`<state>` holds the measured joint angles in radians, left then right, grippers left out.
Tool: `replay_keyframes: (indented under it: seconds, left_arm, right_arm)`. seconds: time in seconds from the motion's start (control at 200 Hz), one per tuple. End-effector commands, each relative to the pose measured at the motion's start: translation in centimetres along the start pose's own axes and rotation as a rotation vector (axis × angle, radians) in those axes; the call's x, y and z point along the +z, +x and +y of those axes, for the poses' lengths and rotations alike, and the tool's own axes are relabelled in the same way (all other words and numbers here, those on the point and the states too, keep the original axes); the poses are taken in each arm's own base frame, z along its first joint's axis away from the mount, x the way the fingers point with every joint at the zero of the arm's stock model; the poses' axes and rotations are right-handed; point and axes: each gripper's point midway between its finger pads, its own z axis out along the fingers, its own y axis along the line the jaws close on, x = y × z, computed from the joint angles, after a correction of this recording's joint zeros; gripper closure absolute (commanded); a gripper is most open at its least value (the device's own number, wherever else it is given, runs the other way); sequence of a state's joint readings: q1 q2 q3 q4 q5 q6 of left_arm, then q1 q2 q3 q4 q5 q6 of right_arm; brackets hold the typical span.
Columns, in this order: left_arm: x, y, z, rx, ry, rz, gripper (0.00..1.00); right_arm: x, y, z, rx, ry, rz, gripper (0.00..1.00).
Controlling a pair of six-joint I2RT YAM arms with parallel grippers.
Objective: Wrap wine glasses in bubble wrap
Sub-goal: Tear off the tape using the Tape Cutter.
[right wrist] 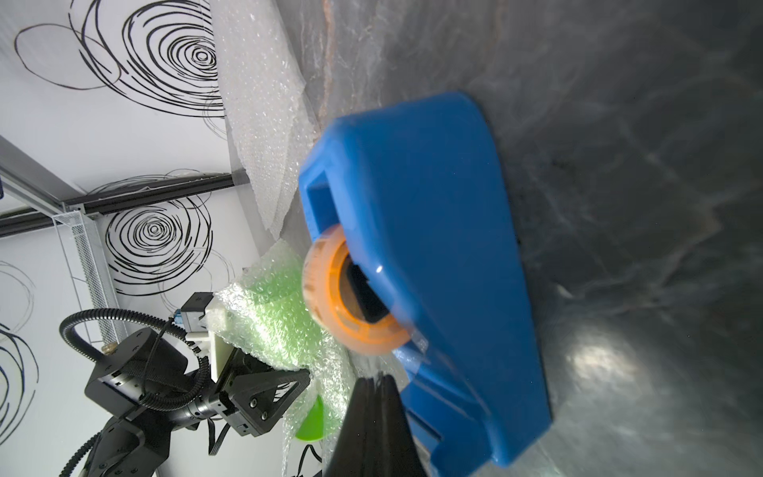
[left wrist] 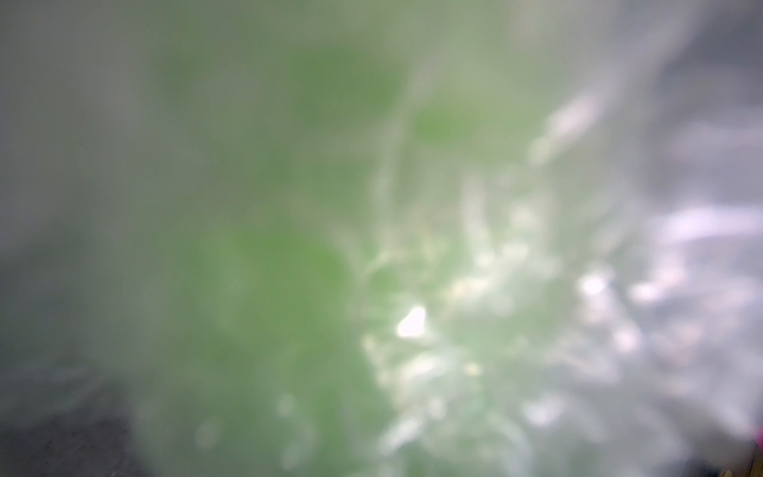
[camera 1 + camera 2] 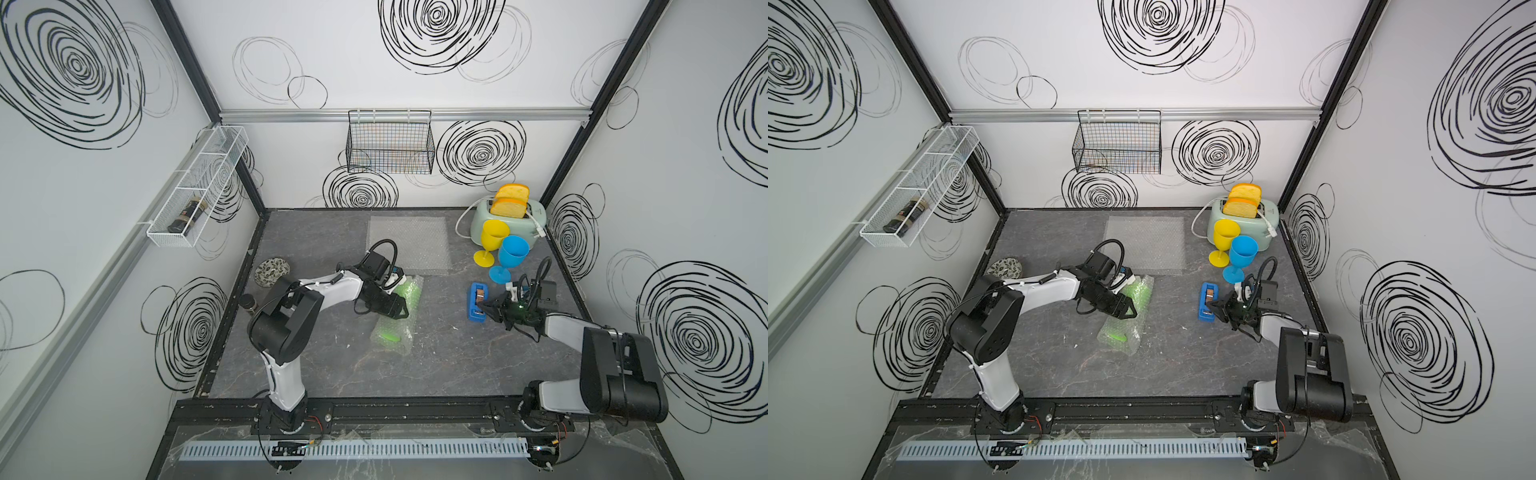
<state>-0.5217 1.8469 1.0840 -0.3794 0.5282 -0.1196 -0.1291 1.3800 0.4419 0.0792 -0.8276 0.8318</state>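
Note:
The lime green wine glass (image 3: 387, 335) lies on its side mid-table, rolled in bubble wrap (image 3: 411, 291). My left gripper (image 3: 401, 311) straddles the bundle from above, its fingers closed against the wrap. The left wrist view is filled by blurred green glass (image 2: 289, 268) behind wrap. The yellow wine glass (image 3: 494, 237) and the blue wine glass (image 3: 513, 252) stand upright at the back right. A flat bubble wrap sheet (image 3: 409, 243) lies at the back. My right gripper (image 1: 377, 378) is shut, its tips pinching the tape end at the blue tape dispenser (image 1: 433, 247).
A mint toaster (image 3: 515, 226) holding bread stands in the back right corner, its white cable beside it. A patterned dish (image 3: 272, 270) and a dark jar (image 3: 249, 302) sit at the left edge. A black wire basket (image 3: 390, 143) and a white rack (image 3: 195, 187) hang on the walls.

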Motion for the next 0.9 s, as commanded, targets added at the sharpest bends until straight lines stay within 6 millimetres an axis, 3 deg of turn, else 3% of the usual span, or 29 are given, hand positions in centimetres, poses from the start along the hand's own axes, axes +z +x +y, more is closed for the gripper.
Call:
replay_keyframes:
  seconds: [0.0, 0.085, 0.175, 0.25, 0.315, 0.395, 0.58, 0.74, 0.896]
  left_arm:
    - [0.3, 2.8, 1.6, -0.037, -0.075, 0.076, 0.30]
    - [0.6, 3.0, 1.7, -0.044, -0.076, 0.090, 0.30]
    - [0.1, 2.5, 1.5, -0.036, -0.078, 0.073, 0.29]
    - [0.2, 2.7, 1.6, -0.040, -0.074, 0.073, 0.29]
    - [0.6, 3.1, 1.6, -0.045, -0.071, 0.088, 0.29]
    - [0.3, 2.6, 1.5, -0.039, -0.077, 0.080, 0.29]
    - [0.5, 2.9, 1.6, -0.044, -0.074, 0.086, 0.29]
    - [0.3, 2.7, 1.5, -0.041, -0.071, 0.075, 0.29]
    - [0.1, 2.4, 1.5, -0.038, -0.075, 0.075, 0.29]
  right_arm:
    - [0.0, -0.8, 0.9, -0.012, -0.022, 0.004, 1.00]
    - [-0.6, -0.4, 3.0, 0.006, -0.110, 0.020, 1.00]
    - [-1.9, -1.4, 5.2, -0.038, -0.139, -0.055, 1.00]
    - [-1.5, -1.8, 3.7, -0.045, -0.082, -0.078, 1.00]
    - [-0.4, -1.0, 1.9, 0.005, -0.068, -0.010, 1.00]
    - [0.3, -0.4, 1.0, 0.046, -0.074, 0.042, 1.00]
    - [-0.1, -0.9, 1.5, 0.043, -0.070, 0.009, 1.00]
    - [-1.3, -1.6, 4.3, 0.025, -0.126, -0.034, 1.00]
    - [-0.9, -1.1, 3.6, 0.047, -0.111, 0.006, 1.00]
